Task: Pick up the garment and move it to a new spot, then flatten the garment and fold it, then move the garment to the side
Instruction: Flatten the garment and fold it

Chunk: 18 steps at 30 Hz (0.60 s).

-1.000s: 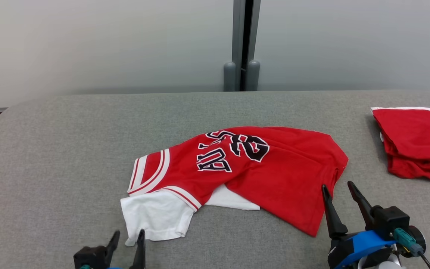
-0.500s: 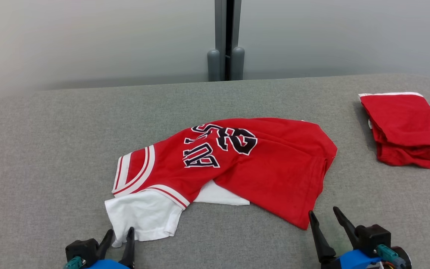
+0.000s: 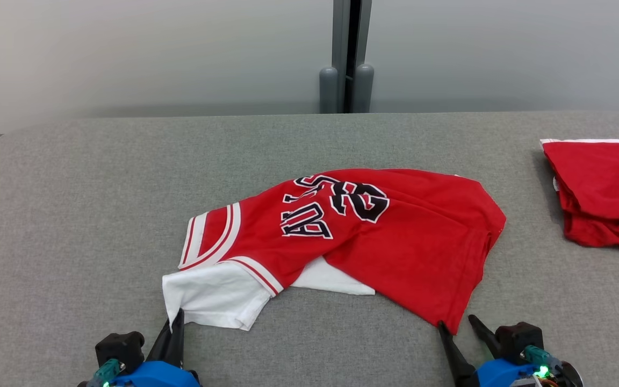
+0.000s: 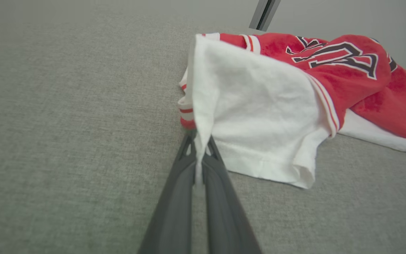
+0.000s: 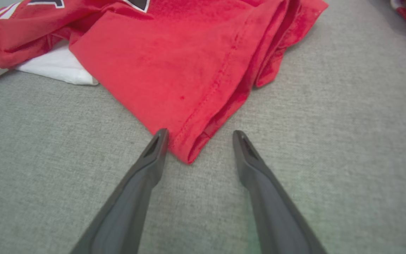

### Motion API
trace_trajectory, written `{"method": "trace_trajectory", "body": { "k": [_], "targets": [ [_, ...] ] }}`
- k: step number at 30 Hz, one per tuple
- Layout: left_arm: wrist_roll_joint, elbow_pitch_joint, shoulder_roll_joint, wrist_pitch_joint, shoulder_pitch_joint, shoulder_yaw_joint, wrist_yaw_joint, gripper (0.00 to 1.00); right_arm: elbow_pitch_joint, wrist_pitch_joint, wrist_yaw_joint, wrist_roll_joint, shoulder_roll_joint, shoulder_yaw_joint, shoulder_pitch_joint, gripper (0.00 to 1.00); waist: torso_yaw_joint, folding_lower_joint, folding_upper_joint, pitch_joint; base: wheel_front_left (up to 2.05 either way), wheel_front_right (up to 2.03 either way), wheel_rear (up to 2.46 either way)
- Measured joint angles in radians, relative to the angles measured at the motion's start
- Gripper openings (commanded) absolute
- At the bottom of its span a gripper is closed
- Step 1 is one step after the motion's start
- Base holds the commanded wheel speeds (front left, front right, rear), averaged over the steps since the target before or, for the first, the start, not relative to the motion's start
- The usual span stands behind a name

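Note:
A red jersey (image 3: 390, 236) with black lettering and white sleeves lies crumpled in the middle of the grey table (image 3: 73, 215). My left gripper (image 3: 176, 322) is shut on the corner of its white sleeve (image 4: 252, 106), which is pinched between the fingers in the left wrist view. My right gripper (image 3: 457, 325) is open at the jersey's near red hem corner (image 5: 189, 155), one finger on each side of that corner in the right wrist view; its fingertips (image 5: 160, 135) rest at table level.
A second red garment (image 3: 605, 193), folded, lies at the right edge of the table. Behind the table stands a pale wall with a dark vertical post (image 3: 346, 54). Bare grey table spreads to the left and front.
The left gripper has closed on the white sleeve corner. The right gripper has drawn back to the red hem corner. The camera has shifted between frames.

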Motion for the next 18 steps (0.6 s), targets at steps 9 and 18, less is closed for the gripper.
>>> {"method": "trace_trajectory", "body": {
  "k": [9, 18],
  "targets": [
    [0.002, -0.031, -0.001, -0.025, -0.001, 0.001, -0.001, 0.00, 0.006, 0.034, 0.000, 0.010, 0.000, 0.016, -0.018, 0.00, 0.012, 0.0000, 0.0000, -0.002, 0.00, 0.00, 0.00],
    [-0.086, -0.180, -0.005, -0.025, -0.014, 0.032, -0.033, 0.00, -0.169, -0.036, 0.000, 0.048, 0.000, -0.007, -0.059, 0.00, -0.005, 0.0000, 0.0000, -0.016, 0.00, 0.00, 0.00]
  ]
}}
